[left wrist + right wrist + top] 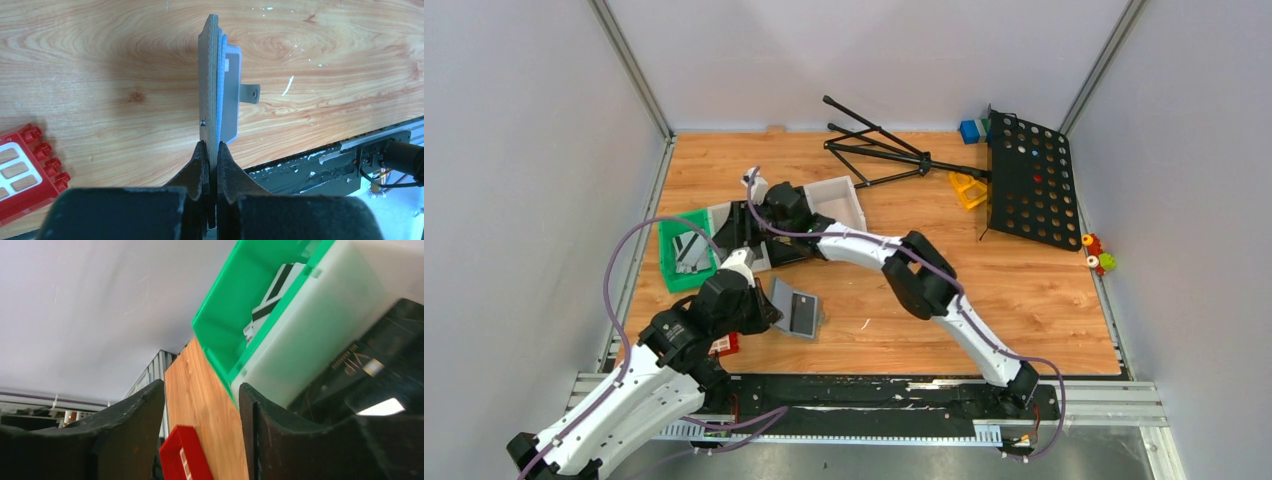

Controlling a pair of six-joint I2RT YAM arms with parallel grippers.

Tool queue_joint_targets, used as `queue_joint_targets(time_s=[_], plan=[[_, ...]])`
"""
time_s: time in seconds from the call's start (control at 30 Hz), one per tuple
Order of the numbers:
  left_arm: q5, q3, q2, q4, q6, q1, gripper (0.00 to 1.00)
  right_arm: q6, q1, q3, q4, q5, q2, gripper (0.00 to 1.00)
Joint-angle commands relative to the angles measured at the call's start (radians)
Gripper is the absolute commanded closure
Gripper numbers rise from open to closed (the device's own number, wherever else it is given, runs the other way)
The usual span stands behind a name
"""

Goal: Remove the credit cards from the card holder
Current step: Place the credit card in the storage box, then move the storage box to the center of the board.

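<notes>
Surface: wooden table (1024, 300) inside grey walls; positions below refer to the green tray (665, 250).
Right arm: extends across the table to the compartments adjoining the green tray; the right gripper (200, 395) hangs just beside that tray, jaws apart with nothing between them.
Left arm: the left gripper (212, 150) is on the near side of the green tray, jaws narrow and clamped on one edge of the card holder.
Held item: card holder (210, 80), near the green tray on its near right side, with the gripped flap turned edge-on to the left wrist camera; its side tab (249, 93) projects sideways.
Deposited items: credit cards (689, 250), pale with dark stripes, lie inside the green tray.
Unresolved: a pale layer against the holder's flap may be another card; this cannot be told.
Bystander: red block (25, 170), on the near side of the green tray, apart from the holder.
Step in hand: judged as the release of a card at the trays.
Next move: calls for bringing the open right jaws to the holder and pinching any remaining card by its exposed edge while the left grip holds firm.
</notes>
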Motion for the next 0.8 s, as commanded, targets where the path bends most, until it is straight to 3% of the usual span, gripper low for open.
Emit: queue_joint_targets(time_s=[0.0, 0.2, 0.33, 0.43, 0.63, 0.77], plan=[[0.027, -0.005, 0.012, 0.105, 0.03, -0.003, 1.0, -0.129, -0.053, -0.162, -0.032, -0.039, -0.272, 0.41], [0.046, 0.001, 0.047, 0.143, 0.058, -0.003, 1.0, -0.323, -0.12, -0.366, -0.362, 0.119, -0.496, 0.32], [0.049, -0.006, 0.058, 0.162, 0.066, -0.004, 1.0, -0.408, -0.178, -0.541, -0.459, 0.279, -0.648, 0.21], [0.048, -0.011, 0.061, 0.17, 0.07, -0.003, 1.0, -0.468, -0.206, -0.609, -0.53, 0.418, -0.722, 0.18], [0.033, -0.013, 0.064, 0.18, 0.072, -0.003, 1.0, -0.513, -0.256, -0.632, -0.635, 0.617, -0.733, 0.15], [0.029, -0.012, 0.067, 0.178, 0.074, -0.004, 1.0, -0.511, -0.287, -0.623, -0.642, 0.645, -0.688, 0.15]])
